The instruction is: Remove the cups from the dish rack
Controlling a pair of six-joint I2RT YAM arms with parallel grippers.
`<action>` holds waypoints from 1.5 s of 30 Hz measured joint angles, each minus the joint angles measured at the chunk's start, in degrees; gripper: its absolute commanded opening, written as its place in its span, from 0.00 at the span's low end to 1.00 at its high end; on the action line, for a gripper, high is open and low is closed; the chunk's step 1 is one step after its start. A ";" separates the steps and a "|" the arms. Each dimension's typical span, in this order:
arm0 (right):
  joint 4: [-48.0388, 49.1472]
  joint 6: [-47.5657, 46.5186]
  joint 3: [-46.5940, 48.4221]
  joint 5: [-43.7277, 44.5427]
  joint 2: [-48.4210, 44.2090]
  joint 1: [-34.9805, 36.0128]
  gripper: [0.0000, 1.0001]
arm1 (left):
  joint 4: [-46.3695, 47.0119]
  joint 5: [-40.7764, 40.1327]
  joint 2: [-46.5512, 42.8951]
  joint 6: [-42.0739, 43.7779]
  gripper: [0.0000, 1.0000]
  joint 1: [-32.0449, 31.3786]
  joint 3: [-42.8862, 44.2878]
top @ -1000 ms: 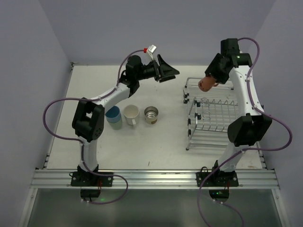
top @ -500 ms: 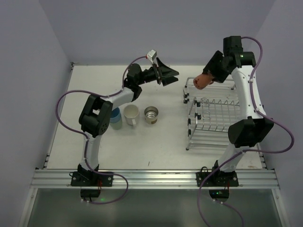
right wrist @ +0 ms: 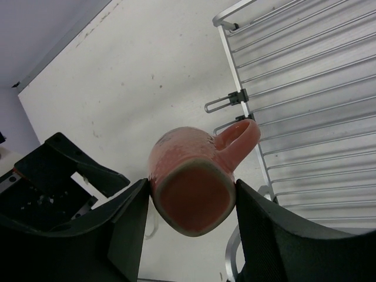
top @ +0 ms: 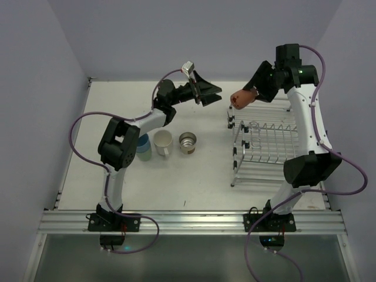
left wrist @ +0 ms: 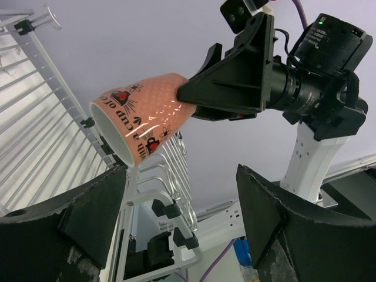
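From above, your right gripper (top: 249, 94) was clenched on the salmon-pink cup (top: 239, 98), holding it in the air over the far-left corner of the dish rack (top: 264, 154). The rack was a silver wire frame of thin parallel bars, sitting toward the right edge of the bench (top: 194, 182). Your left gripper (top: 212, 94) hung near the cup, jaws spread and empty. Three other cups (top: 163, 141) stood upright in a row left of the bench's middle: light blue, cream, and one with a greyish inside. In the left wrist view, the pink cup (left wrist: 147, 120) lay tilted on its side with its mouth toward the lower left. Its glaze was glossy, with dark lettering and small red hearts on the wall, and black fingers (left wrist: 226, 88) gripped its base end. In the right wrist view, you saw its flat bottom with rounded corners between the fingers. The loop handle (right wrist: 238, 138) pointed toward the rack's bars, above the speckled white benchtop.
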 measured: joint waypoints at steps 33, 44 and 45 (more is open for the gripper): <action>9.92 6.62 -4.83 -10.19 -2.71 2.73 0.00 | 8.96 -2.51 0.31 -9.16 0.52 -2.47 -0.28; 15.56 11.04 -11.63 -12.96 -6.99 3.02 0.00 | 14.32 -4.92 0.68 -13.03 0.00 -2.51 -1.68; 15.93 11.10 -11.96 -12.98 -7.06 2.99 0.00 | 14.32 -4.98 0.68 -13.03 0.00 -2.47 -1.75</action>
